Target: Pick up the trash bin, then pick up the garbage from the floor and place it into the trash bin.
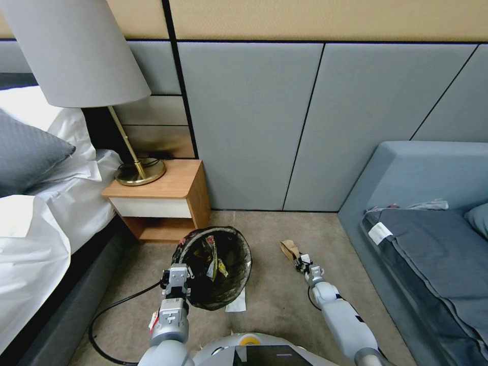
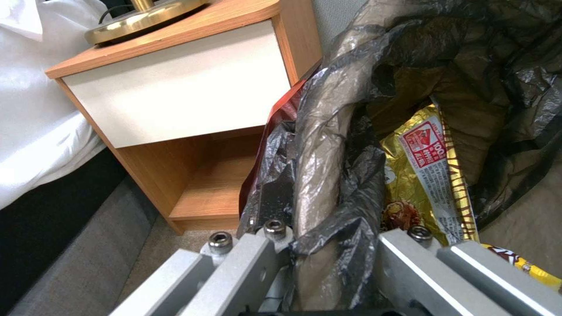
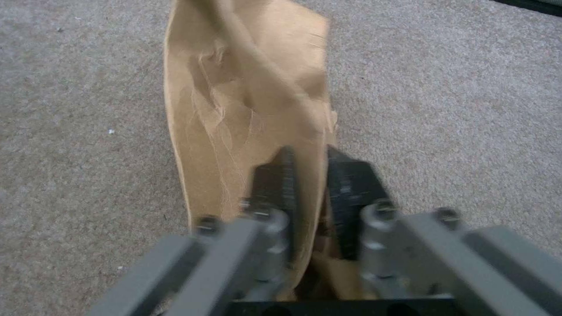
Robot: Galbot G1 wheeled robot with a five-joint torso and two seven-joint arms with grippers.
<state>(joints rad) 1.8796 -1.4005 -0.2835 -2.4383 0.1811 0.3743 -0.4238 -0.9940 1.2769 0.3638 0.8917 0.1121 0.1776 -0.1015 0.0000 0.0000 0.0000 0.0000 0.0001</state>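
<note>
You had the trash bin point(image 1: 216, 269) tilted above the carpet in front of the nightstand point(image 1: 162, 201), its black liner folded over the rim and yellow and red wrappers point(image 2: 430, 175) already inside. Your left gripper point(image 1: 177, 284) was clamped on the near rim, one finger outside and one inside the liner. To its right, well apart from the bin, your right gripper point(image 1: 305, 263) had its fingers pinched narrow on the brown paper bag point(image 3: 246, 109), whose far end lay on the carpet. You looked mid-pickup of the garbage; the next move would call for lifting the bag clear and carrying it leftward over the bin's mouth. A white paper scrap point(image 1: 236, 302) lay below the bin.
</note>
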